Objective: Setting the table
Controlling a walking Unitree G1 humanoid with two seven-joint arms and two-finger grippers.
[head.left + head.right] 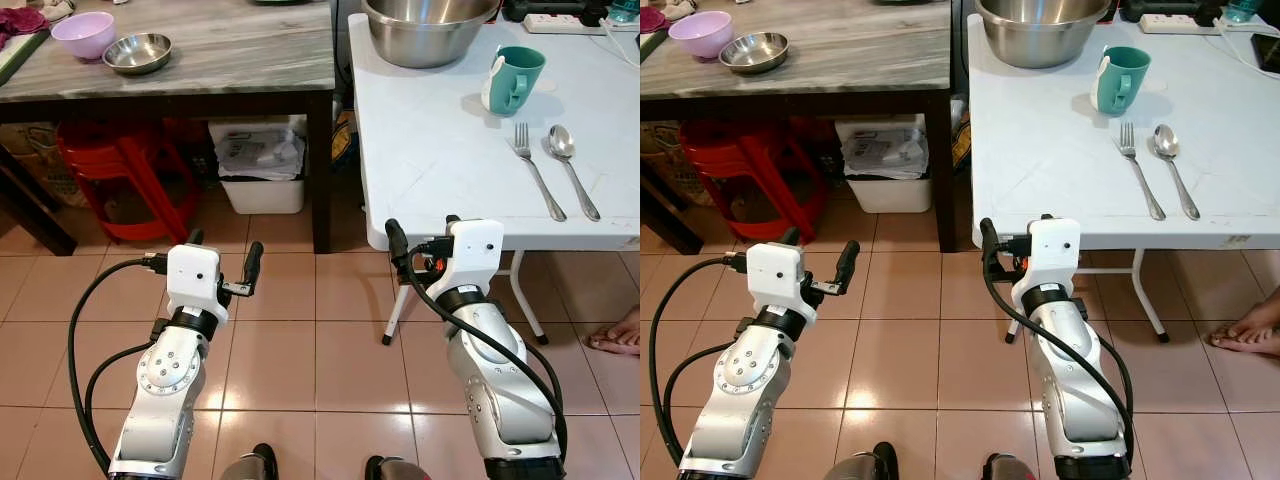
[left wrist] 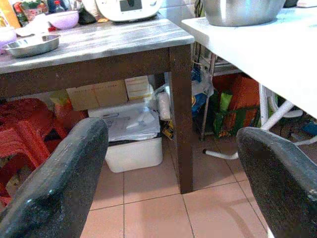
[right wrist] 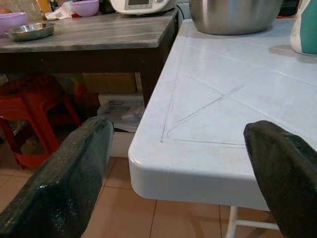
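- Straight ahead of you stands a white folding table [image 1: 430,170], with a darker wooden table [image 1: 220,60] to its left.
- Your right gripper [image 1: 424,238] hovers at the near left corner of the white table, just above its level, above the tiled floor [image 1: 290,340]. Its two black fingers [image 3: 64,183] are spread wide apart and grip nothing.
- Your left gripper [image 1: 222,254] hangs at about the same height and further left, over the floor in front of the wooden table. Its fingers [image 2: 54,188] are also spread wide, with nothing between them.
- On the white table, well beyond your right gripper and to its right, a fork [image 1: 537,171] and a spoon [image 1: 572,167] lie side by side, handles toward you, the fork on the left.
- Behind them stands a teal mug [image 1: 515,79], handle toward you.
- At the far edge sits a large steel mixing bowl [image 1: 428,30].
- On the wooden table, far left, a purple bowl [image 1: 84,34] sits beside a small steel bowl [image 1: 137,53].
- Under that table you have red plastic stools [image 1: 120,170] and a white bin [image 1: 262,165].
- At the far right, a person's bare foot [image 1: 620,335] rests on the floor.
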